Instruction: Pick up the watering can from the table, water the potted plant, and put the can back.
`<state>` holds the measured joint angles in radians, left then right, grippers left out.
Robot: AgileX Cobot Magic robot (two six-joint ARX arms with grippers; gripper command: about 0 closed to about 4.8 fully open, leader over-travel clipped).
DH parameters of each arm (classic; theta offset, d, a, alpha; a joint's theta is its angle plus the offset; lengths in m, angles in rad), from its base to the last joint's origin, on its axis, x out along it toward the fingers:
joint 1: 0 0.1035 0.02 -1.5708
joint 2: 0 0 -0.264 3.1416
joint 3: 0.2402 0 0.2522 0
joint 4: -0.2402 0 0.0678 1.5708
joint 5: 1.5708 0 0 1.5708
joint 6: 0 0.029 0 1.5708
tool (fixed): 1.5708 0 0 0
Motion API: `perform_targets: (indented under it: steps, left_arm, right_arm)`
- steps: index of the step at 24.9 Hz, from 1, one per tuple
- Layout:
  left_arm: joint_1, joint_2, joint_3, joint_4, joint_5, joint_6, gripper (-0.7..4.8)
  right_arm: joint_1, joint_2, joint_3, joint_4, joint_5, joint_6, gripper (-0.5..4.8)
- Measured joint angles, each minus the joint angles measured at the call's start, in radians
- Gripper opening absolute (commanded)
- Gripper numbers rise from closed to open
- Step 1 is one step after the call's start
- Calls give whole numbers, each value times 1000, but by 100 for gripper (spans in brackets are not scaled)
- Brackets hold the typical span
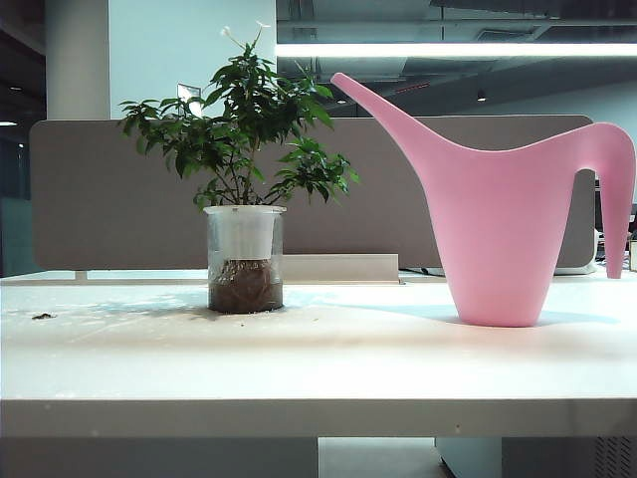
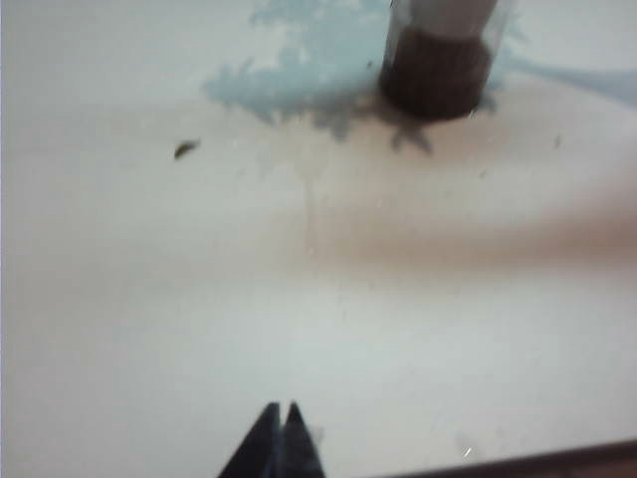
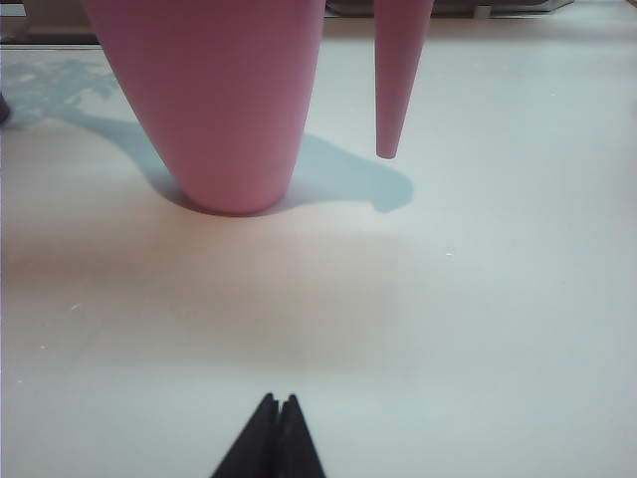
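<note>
The pink watering can [image 1: 503, 224] stands upright on the white table [image 1: 318, 363], right of the potted plant [image 1: 244, 189], untouched. Both arms hang low over the tabletop: the right gripper [image 3: 279, 403] pinched together facing the can, the left gripper [image 2: 282, 410] likewise together, facing the jar. A grey partition [image 1: 100, 199] runs behind.

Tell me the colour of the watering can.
Plain pink all over, no pattern; the watering can shows best in the exterior view.
</note>
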<state>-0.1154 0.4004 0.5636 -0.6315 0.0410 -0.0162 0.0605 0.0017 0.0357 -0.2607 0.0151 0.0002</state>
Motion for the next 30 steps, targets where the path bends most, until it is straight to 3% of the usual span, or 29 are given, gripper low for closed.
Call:
perform_targets:
  steps: [8, 15, 20, 30]
  left_arm:
    - [-110, 108, 363, -34, 19, -14, -5]
    - [-222, 118, 606, -205, 193, -5, -5]
    - [-222, 117, 610, -251, 193, 46, -5]
    - [-222, 117, 610, -257, 193, 49, -5]
  right_arm:
    - [0, 0, 0, 0, 0, 0, 0]
    - [0, 0, 0, 0, 0, 0, 0]
    - [0, 0, 0, 0, 0, 0, 0]
    - [0, 0, 0, 0, 0, 0, 0]
